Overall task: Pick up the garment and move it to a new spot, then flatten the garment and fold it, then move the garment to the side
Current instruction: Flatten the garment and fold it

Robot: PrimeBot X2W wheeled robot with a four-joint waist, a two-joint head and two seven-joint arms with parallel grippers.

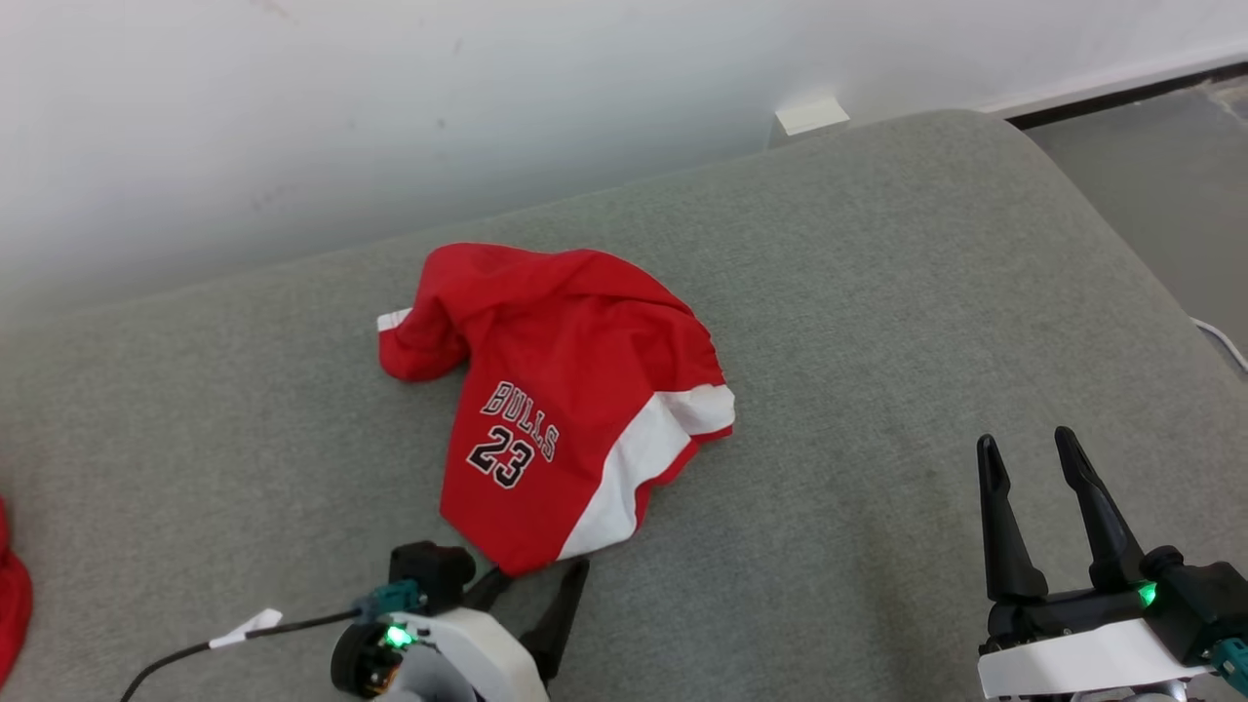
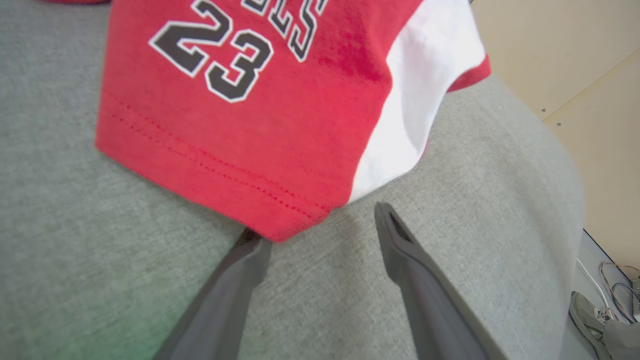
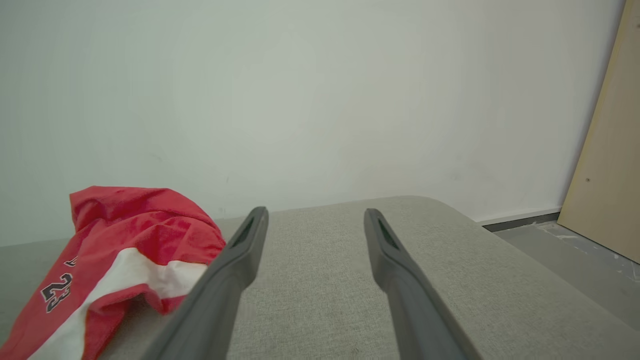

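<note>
Grey woven upholstery (image 1: 877,322), apparently a padded seat, is set against a pale wall (image 1: 341,97). The red garment (image 1: 565,390) is found near its middle, a little toward the robot's left. It is printed with BULLS 23 and carries a white side panel. Its far part is bunched into folds, while the near hem lies fairly flat and closest to the robot, which is probably why that edge is chosen for the pick.

The left gripper (image 1: 536,577) is brought low to the near corner of that hem. In the left wrist view its jaws are seen apart. One finger (image 2: 235,280) is slid beneath the hem corner, so its tip is hidden by the cloth. The other finger (image 2: 415,260) is laid on bare cushion just beside the white panel. Nothing is clamped as pictured. The placement is judged to be a scoop under the hem corner, so that a closing pinch would catch it rather than the cushion.

The right gripper (image 1: 1024,441) is held well apart to the right, above the seat, with its jaws wide and empty and its fingers pointed toward the wall. It is judged to be kept clear until the flattening.

Another red item (image 1: 12,585) is cut off at the left edge and cannot be identified.
</note>
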